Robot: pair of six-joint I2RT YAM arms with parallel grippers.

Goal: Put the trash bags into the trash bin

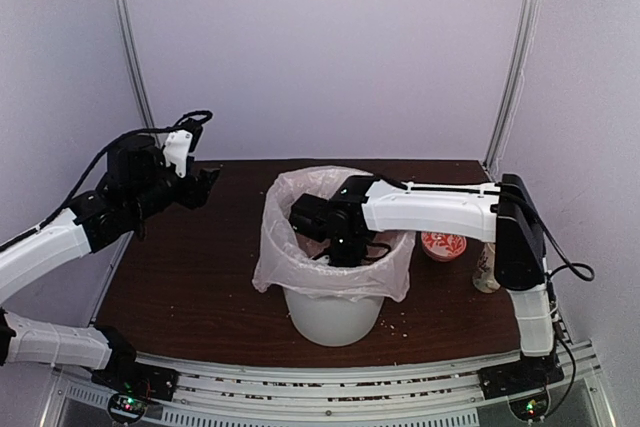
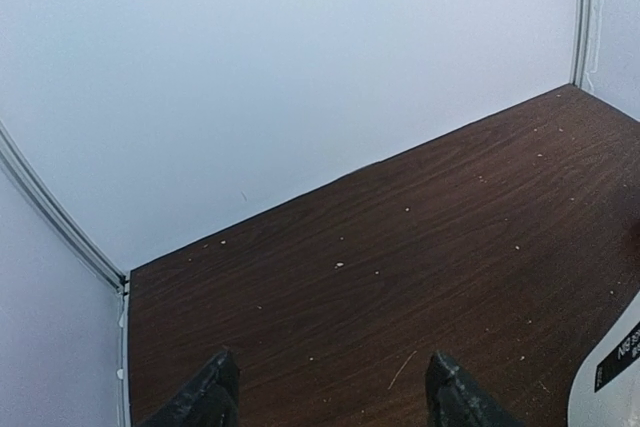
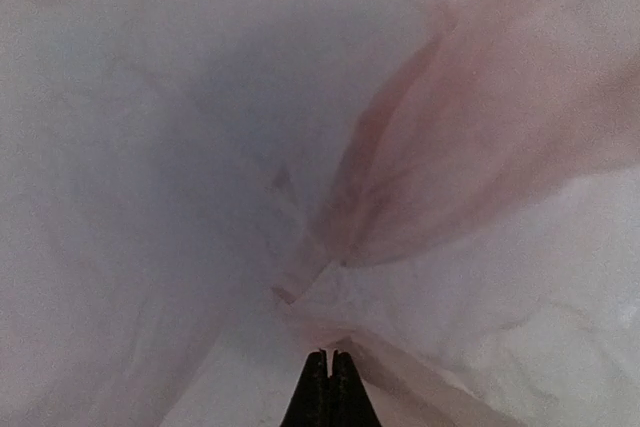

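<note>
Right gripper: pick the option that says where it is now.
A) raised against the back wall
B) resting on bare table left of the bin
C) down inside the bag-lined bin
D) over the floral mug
C: the top view shows the right gripper reaching down into the mouth of the white trash bin, whose rim the pale-pink trash bag drapes over, and its wrist view shows only pink plastic around its fingers.
</note>
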